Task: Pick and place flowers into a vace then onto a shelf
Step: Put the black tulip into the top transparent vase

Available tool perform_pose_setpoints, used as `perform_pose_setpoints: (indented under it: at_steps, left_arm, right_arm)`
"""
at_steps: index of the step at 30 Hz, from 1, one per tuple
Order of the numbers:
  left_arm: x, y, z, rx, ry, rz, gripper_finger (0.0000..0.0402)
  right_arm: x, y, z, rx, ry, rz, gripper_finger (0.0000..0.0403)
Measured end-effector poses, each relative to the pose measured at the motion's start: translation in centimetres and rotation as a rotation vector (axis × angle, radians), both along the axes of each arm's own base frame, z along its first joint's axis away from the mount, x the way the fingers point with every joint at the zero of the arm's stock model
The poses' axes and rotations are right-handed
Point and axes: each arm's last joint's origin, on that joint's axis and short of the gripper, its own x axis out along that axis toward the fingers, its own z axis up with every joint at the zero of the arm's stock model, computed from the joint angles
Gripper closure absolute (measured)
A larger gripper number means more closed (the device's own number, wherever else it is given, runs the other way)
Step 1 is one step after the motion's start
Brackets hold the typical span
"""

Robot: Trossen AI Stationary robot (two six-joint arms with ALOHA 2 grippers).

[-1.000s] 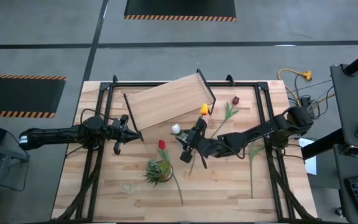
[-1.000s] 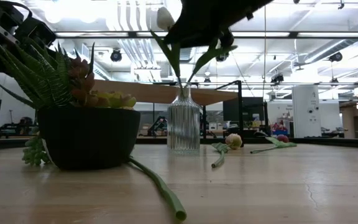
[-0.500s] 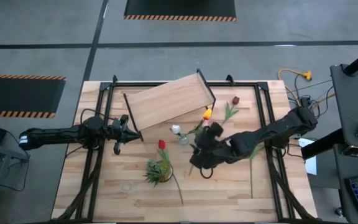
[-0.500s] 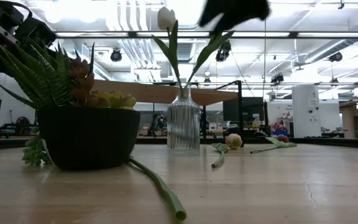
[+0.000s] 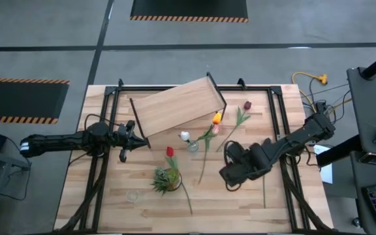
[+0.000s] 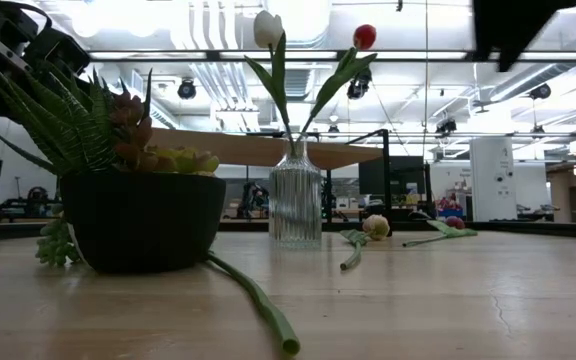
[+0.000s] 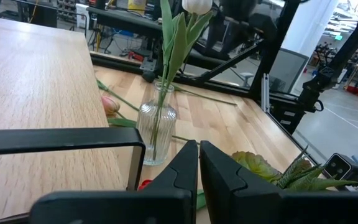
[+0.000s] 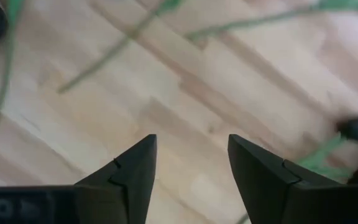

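Observation:
A ribbed glass vase [image 5: 192, 145] [image 6: 295, 205] stands at mid-table. In it are a white flower [image 6: 267, 28] and a red-orange one [image 6: 365, 37] [image 5: 218, 119]. More flowers lie flat: a red one [image 5: 170, 151], a maroon one [image 5: 247, 104], a pale pink-yellow one [image 6: 375, 226]. The shelf [image 5: 175, 104] sits at the far centre. My right gripper [image 5: 230, 173] [image 8: 191, 168] is open above bare wood, right of the vase, pointing down. My left gripper [image 5: 128, 136] [image 7: 199, 168] is shut, level, by the shelf's near-left rail [image 7: 61, 140].
A dark pot with a spiky green plant [image 5: 166, 177] [image 6: 138, 200] stands near and left of the vase, with the red flower's stem [image 6: 258, 300] running past it. A long green stem [image 5: 264, 179] lies right of my right gripper. Black frame rails [image 5: 276, 117] cross the tabletop.
My right gripper has drawn away from the vase toward the table's right and near edges, sinking slightly and tipping from nearly level to pointing down. The red-orange flower it was at now stands free in the vase, leaning right.

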Motion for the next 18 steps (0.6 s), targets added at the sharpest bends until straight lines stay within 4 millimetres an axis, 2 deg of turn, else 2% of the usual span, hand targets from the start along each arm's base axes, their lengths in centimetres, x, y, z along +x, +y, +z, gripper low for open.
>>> perform_pose_setpoints:
  at_steps: [7, 12, 18]
  left_arm:
    - [0.0, 0.0, 0.0, 0.0, 0.0, 0.0, 0.0401]
    - [0.0, 0.0, 0.0, 0.0, 0.0, 0.0, 0.0401]
    - [0.0, 0.0, 0.0, 0.0, 0.0, 0.0, 0.0401]
  right_arm:
    - [-1.8, 1.8, -2.0, -0.034, 0.062, 0.021, 0.0225]
    - [-3.4, 2.4, -4.3, -0.055, 0.101, -0.107, 0.0218]
    - [-5.8, 2.7, -7.5, -0.045, 0.243, -0.213, 0.0188]
